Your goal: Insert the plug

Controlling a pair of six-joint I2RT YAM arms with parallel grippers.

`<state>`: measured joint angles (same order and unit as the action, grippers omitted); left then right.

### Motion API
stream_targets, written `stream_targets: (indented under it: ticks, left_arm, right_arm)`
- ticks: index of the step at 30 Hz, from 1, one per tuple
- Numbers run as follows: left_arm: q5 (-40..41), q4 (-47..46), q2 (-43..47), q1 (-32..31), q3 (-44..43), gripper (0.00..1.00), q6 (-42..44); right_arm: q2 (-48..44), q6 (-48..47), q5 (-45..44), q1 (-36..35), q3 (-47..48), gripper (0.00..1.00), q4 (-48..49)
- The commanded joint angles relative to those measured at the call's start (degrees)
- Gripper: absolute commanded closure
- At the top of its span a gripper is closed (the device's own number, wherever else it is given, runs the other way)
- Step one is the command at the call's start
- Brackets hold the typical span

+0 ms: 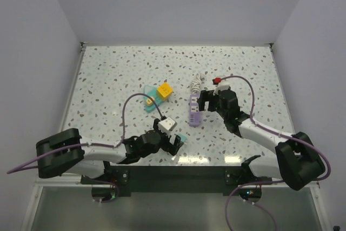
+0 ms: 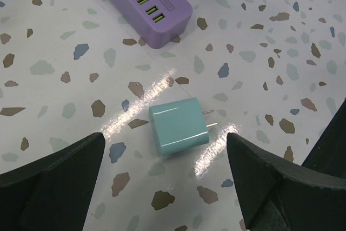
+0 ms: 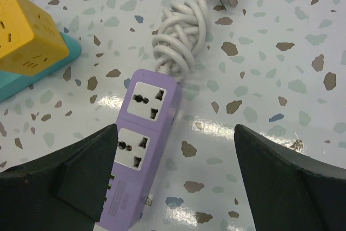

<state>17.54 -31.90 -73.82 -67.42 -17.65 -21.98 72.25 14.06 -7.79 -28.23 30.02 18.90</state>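
A teal plug adapter (image 2: 178, 128) lies flat on the speckled table, its two prongs pointing right. My left gripper (image 2: 165, 136) is open and hovers over it, one finger on each side, not touching. In the top view the plug (image 1: 183, 140) shows at the left gripper (image 1: 172, 142), near the table's front edge. A purple power strip (image 1: 194, 110) with two sockets and USB ports lies mid-table; its USB end shows in the left wrist view (image 2: 146, 4). My right gripper (image 3: 175, 128) is open above the strip (image 3: 143, 128), its left finger over the strip's near end.
The strip's white cord (image 3: 175, 41) is coiled in a bundle behind it. A yellow cube socket (image 1: 165, 91) sits on a teal block (image 1: 151, 102) left of the strip. A small red part is mounted on the right gripper. White walls bound the table.
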Motion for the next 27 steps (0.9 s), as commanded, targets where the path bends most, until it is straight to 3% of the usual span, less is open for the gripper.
stream_targets:
  ticks: [1, 21, 27]
  left_arm:
    - [-0.13, -3.25, -2.11, -0.35, -2.21, 0.0, -0.35]
    - [-1.9, -4.93, -12.39, -0.35, -5.55, 0.04, -0.44]
    - [-1.72, -5.37, -15.03, -0.35, -6.26, 0.26, 0.18]
  right_arm:
    - [-1.93, 1.14, 1.9, 0.45, -0.66, 0.09, 3.25]
    - [-2.2, 1.49, 2.6, 0.98, -2.16, 0.08, 4.04]
    - [-2.29, 1.67, 3.66, 0.98, -2.25, 0.08, 4.31]
